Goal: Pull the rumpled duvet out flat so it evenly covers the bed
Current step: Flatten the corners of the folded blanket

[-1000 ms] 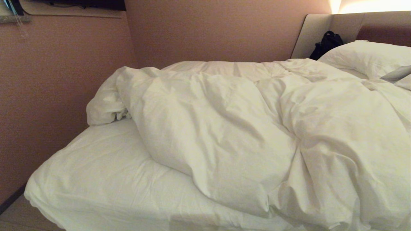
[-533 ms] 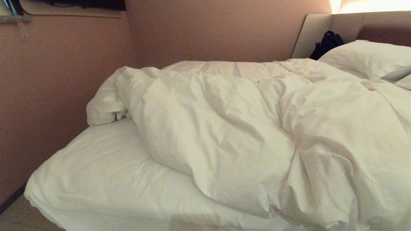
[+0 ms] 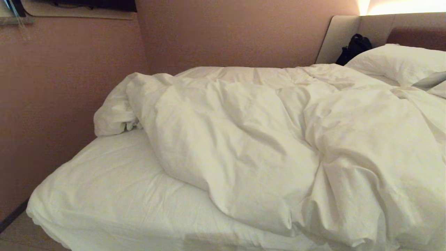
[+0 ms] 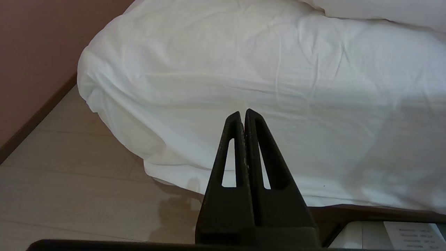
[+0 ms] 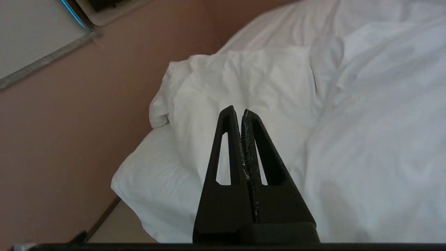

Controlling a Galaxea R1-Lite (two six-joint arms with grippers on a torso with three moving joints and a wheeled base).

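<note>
Duvet [image 3: 264, 146] lies bunched on the bed [image 3: 104, 195]; both grippers' jaws closed on nothing, so any pull risks catching just cover fabric

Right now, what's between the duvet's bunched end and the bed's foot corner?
Only bare fitted sheet between the duvet and that corner of the bed, per head view.

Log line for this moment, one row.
duvet: rumpled, bunched off bed's foot | left gripper: shut, empty | right gripper: shut, empty, over duvet
</note>
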